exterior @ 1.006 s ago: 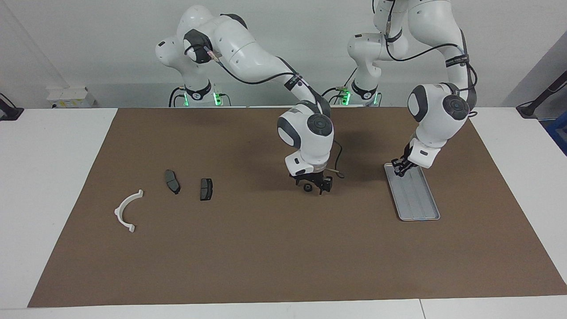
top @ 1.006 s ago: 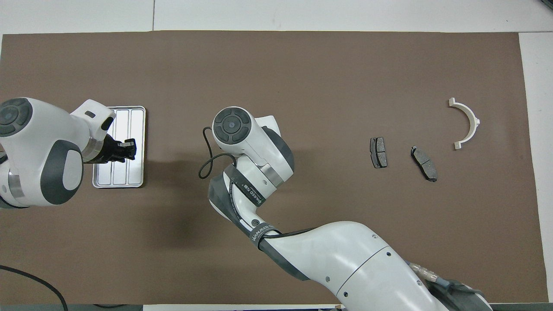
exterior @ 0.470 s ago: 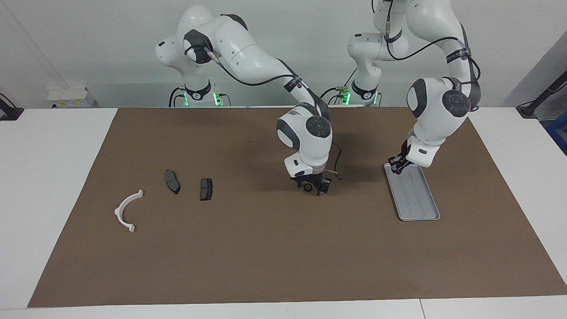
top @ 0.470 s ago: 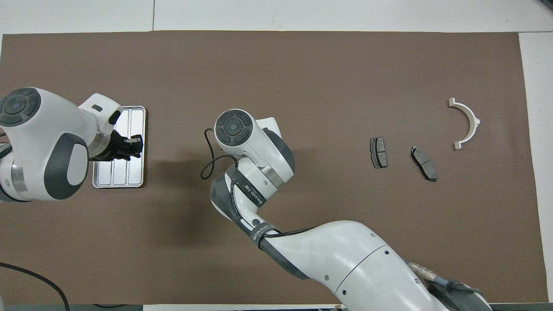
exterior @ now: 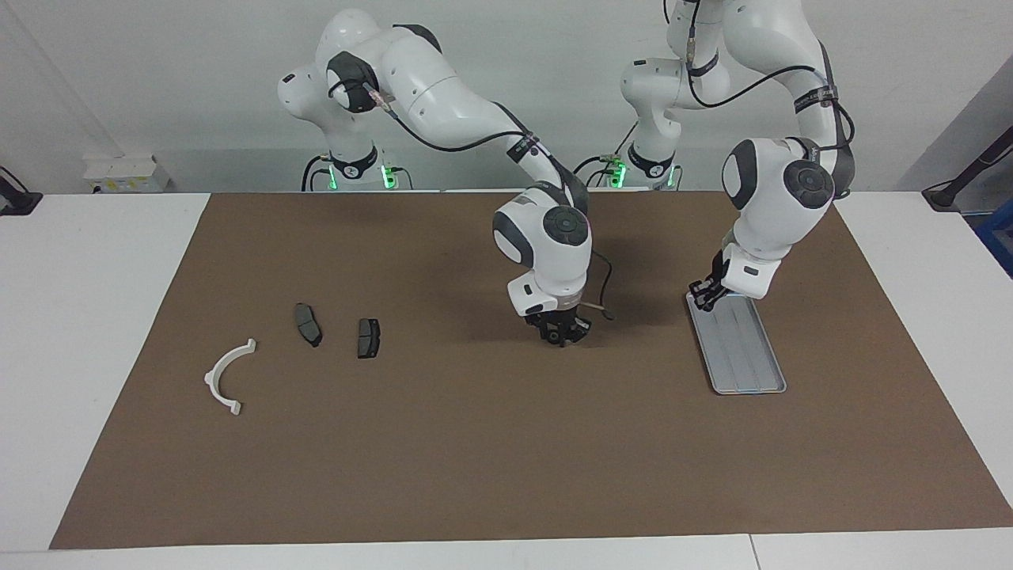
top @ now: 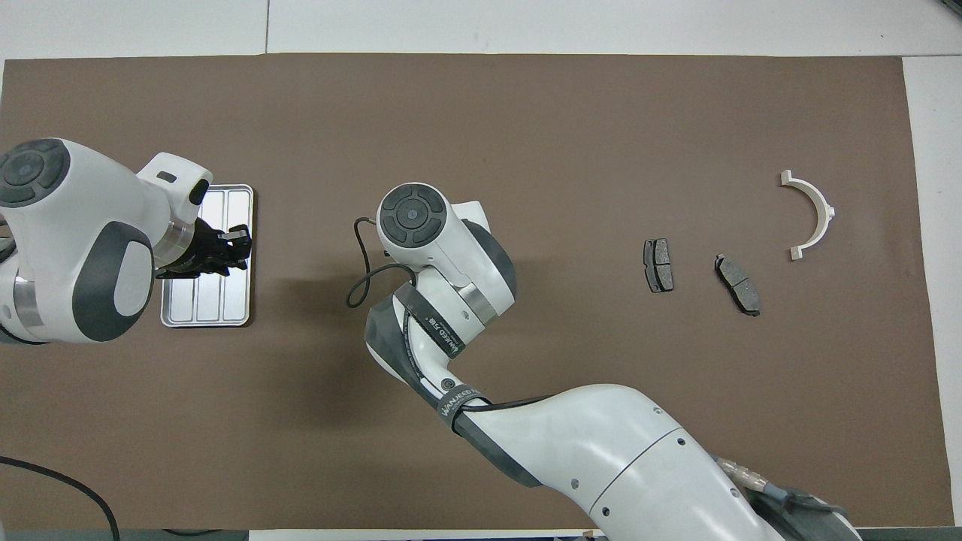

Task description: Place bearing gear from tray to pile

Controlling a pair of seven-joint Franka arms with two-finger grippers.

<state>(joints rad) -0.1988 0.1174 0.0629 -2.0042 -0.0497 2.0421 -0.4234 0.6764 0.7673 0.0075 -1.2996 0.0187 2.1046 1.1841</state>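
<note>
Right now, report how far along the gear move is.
Done: the tray shows no parts on it. In hand: the right gripper is low over mid-mat, shut on the bearing gear. Left: carrying it to the pile. The left gripper, shut, hangs over the tray's rim.

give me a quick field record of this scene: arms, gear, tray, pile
right gripper: low at mid-mat, shut on a small dark part, apparently the gear
left gripper: shut, over the tray's end nearer the robots
tray: on the mat at the left arm's end, nothing in it
pile: bracket and two brake pads at the right arm's end
</note>
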